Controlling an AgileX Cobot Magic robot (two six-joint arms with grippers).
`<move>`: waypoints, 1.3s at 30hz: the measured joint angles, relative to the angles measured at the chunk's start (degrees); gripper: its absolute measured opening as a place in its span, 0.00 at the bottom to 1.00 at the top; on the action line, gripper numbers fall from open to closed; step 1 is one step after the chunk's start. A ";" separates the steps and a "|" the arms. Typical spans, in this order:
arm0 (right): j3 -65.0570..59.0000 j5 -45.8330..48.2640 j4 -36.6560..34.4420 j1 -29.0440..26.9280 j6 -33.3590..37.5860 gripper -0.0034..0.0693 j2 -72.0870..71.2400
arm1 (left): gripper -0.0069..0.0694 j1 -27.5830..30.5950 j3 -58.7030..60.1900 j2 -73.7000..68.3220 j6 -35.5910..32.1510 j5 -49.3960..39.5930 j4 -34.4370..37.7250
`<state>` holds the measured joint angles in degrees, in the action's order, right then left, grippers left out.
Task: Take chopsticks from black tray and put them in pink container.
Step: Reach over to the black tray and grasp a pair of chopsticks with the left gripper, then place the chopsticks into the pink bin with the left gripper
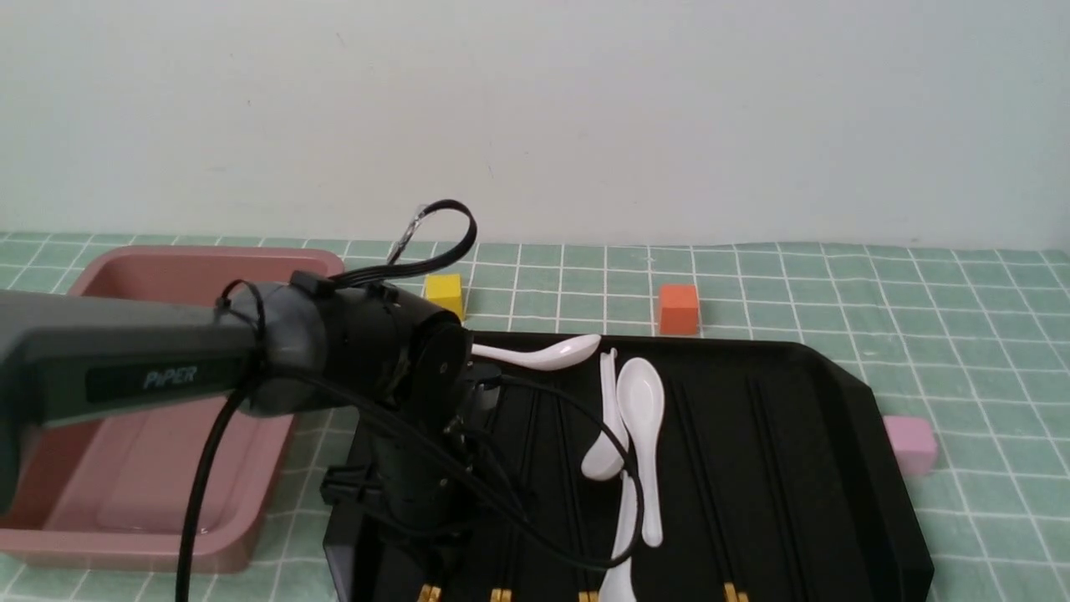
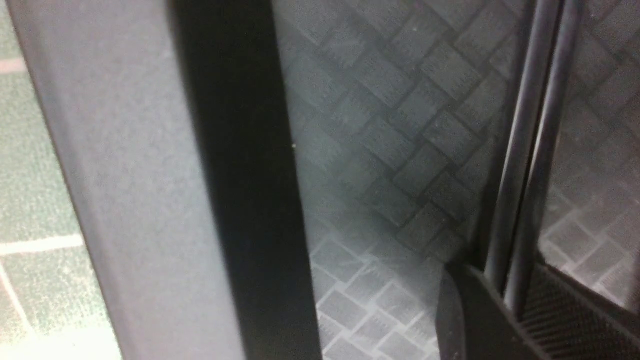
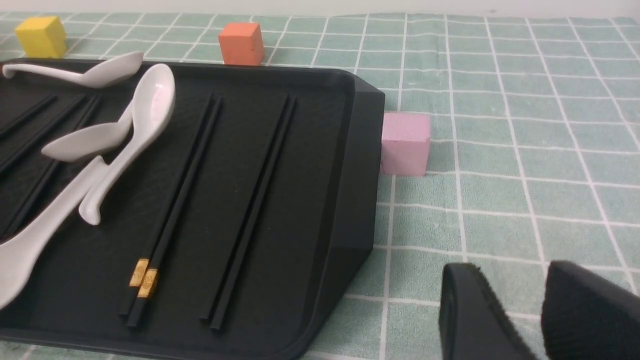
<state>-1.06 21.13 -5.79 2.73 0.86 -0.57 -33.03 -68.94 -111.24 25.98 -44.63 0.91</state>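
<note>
Hanging with its fingertips apart, the right hand point(image 3: 517, 285) is seen nearest in its own wrist view, off the right side of the black tray point(image 1: 836, 468). Gold-coloured ends of chopsticks point(image 1: 704, 477) are shown toward the tray's near edge, and five pairs can be made out, spread between its left and right sides, all lying in it. At the tray's left part, the left hand point(image 2: 505, 295) is lowered; one pair is met by its fingertips, but whether it is clamped cannot be told. The pink container point(image 1: 159, 468) is set on the worktop point(image 1: 1003, 401), just beside the tray's left edge and partly covered by the left arm point(image 1: 192, 351). Four white spoons point(image 1: 644, 418) are laid about the tray's middle, one of them along the far edge. A pink cube point(image 1: 911, 443) is placed just outside the tray's right edge; beyond its far edge an orange block point(image 1: 679, 310) and a yellow block point(image 1: 445, 293) are seen, the yellow nearer the far left corner.
</note>
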 joint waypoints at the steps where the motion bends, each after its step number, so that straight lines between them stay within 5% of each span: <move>1: 0.00 0.00 0.00 0.00 0.00 0.38 0.00 | 0.25 0.00 0.00 0.00 0.07 0.00 0.00; 11: 0.00 0.00 0.00 0.00 0.00 0.38 0.00 | 0.25 5.11 -2.85 19.01 0.86 -3.91 3.90; 23: 0.00 0.00 0.00 0.00 0.00 0.38 0.00 | 0.25 31.98 -1.93 21.24 -9.52 -8.65 -0.91; 32: 0.00 0.05 0.00 0.00 0.00 0.38 0.00 | 0.33 33.69 -0.68 10.62 -9.64 -4.06 -3.85; 39: 0.00 0.05 0.00 0.00 0.00 0.38 0.00 | 0.43 33.72 -2.84 12.68 -10.62 -10.10 -2.69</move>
<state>-1.06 21.18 -5.79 2.73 0.86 -0.57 0.69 -71.79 -98.55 15.37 -54.72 -1.77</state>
